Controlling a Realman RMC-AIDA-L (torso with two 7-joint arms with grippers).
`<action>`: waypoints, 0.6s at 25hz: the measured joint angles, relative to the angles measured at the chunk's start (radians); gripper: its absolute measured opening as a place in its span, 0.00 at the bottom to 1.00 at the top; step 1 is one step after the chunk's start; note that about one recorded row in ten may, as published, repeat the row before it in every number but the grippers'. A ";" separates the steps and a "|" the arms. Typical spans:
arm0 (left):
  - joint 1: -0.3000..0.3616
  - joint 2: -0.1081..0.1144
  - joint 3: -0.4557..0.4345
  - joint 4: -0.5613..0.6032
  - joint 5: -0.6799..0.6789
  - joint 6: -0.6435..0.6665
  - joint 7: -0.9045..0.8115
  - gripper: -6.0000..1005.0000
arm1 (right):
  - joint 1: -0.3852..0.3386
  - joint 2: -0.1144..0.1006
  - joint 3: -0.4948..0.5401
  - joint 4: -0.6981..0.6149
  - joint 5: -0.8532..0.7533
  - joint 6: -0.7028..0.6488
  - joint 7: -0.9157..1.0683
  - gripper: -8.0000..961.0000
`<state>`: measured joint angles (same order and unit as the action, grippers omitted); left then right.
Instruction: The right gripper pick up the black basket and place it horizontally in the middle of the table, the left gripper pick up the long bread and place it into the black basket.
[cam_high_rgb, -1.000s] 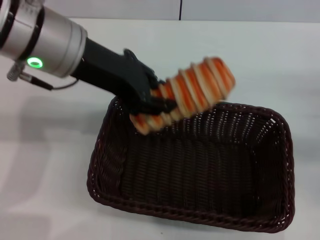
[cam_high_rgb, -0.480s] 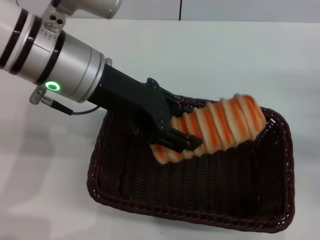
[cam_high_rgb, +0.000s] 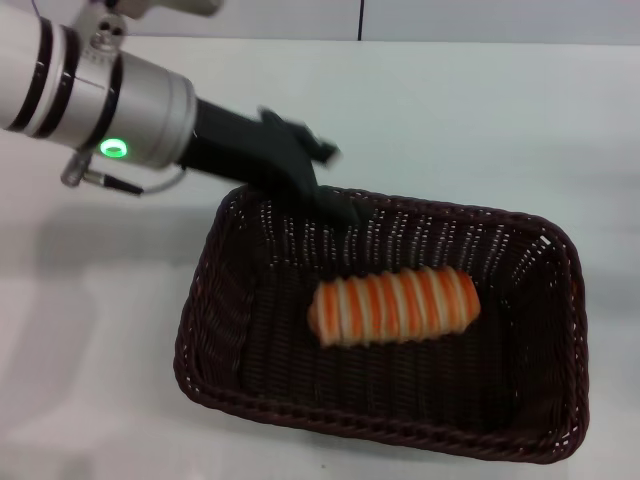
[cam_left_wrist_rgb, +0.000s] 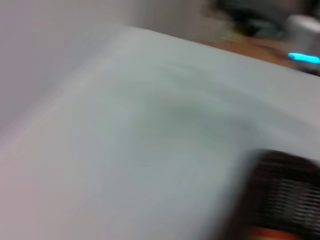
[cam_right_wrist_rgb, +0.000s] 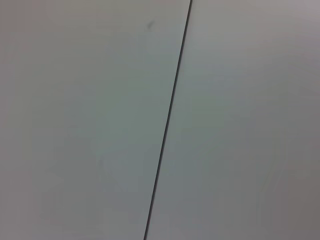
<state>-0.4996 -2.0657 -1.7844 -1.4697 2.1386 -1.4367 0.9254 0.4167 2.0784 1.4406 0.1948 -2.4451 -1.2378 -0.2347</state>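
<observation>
The long bread (cam_high_rgb: 393, 304), striped orange and cream, lies flat on the floor of the black basket (cam_high_rgb: 225, 330). The basket stands lengthwise on the white table (cam_high_rgb: 470, 120). My left gripper (cam_high_rgb: 335, 182) hangs open and empty over the basket's far left rim, clear of the bread. In the left wrist view a corner of the basket (cam_left_wrist_rgb: 285, 192) and an orange edge of the bread (cam_left_wrist_rgb: 270, 233) show. The right gripper is out of view; only the right arm's blue ring (cam_left_wrist_rgb: 303, 57) shows far off.
The table's far edge meets a pale wall with a dark vertical seam (cam_high_rgb: 360, 20). The right wrist view shows only a pale flat surface crossed by a dark seam (cam_right_wrist_rgb: 167, 130).
The left gripper opened and let the bread drop into the basket. It then drew back up and to the left, over the far rim.
</observation>
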 joint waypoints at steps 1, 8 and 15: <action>0.013 0.000 0.004 0.007 0.023 0.070 -0.008 0.83 | 0.001 0.000 0.001 0.000 0.000 0.000 0.000 0.34; 0.061 0.000 0.012 0.106 0.119 0.554 -0.055 0.87 | 0.018 -0.003 0.001 0.000 0.000 0.000 0.000 0.34; 0.105 0.001 0.047 0.320 0.132 1.253 -0.052 0.86 | 0.035 -0.004 0.001 -0.001 -0.003 0.001 -0.014 0.34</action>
<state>-0.3947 -2.0644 -1.7371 -1.1500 2.2702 -0.1841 0.8731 0.4521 2.0741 1.4419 0.1934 -2.4485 -1.2365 -0.2486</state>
